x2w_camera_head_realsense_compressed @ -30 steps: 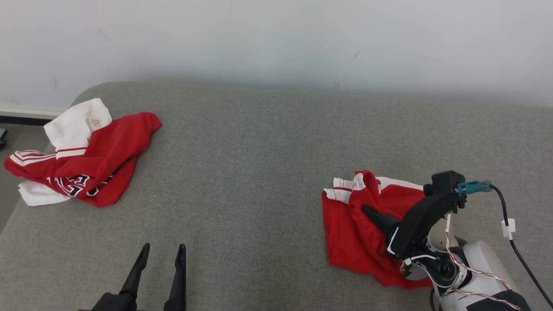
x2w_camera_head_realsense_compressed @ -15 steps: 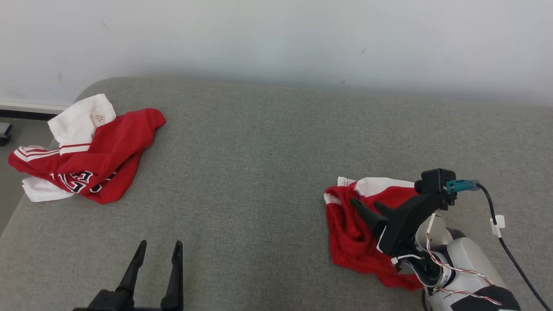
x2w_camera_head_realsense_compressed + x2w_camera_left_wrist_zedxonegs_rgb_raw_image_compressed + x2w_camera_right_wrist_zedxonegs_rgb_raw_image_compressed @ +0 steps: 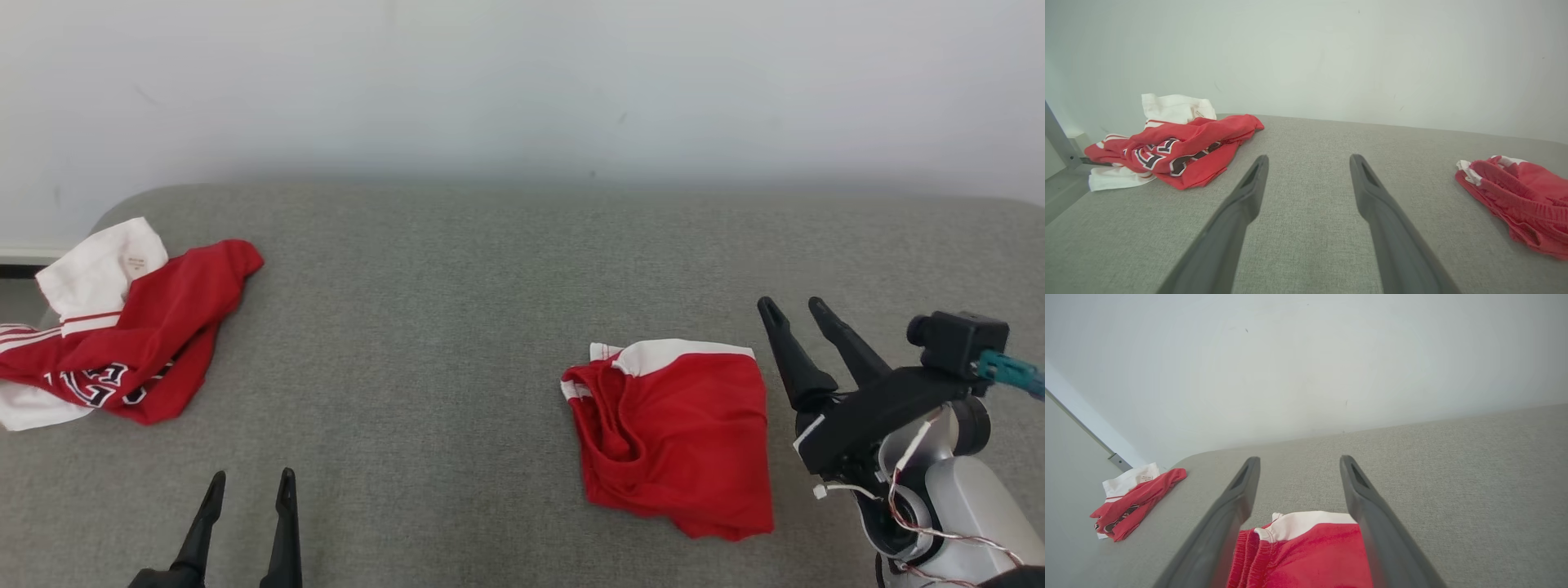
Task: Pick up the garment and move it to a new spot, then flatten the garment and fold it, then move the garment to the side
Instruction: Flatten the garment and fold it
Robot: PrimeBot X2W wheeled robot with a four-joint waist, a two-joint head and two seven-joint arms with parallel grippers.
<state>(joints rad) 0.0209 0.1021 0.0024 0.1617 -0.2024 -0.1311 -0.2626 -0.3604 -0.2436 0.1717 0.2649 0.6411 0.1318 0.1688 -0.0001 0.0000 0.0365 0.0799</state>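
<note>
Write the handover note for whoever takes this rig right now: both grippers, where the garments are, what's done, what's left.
Left gripper: open, empty, low over the grey cushion, touching no cloth.
Right gripper: open, empty, just right of the folded red garment, not touching it.
Garments: the folded red garment lies in a compact fold on the right part of the cushion. A red and white jersey lies crumpled at the far left edge.
Done: the red garment looks folded and set down.
Left: check that its spot counts as "to the side". The jersey is unfolded and is probably next.
</note>
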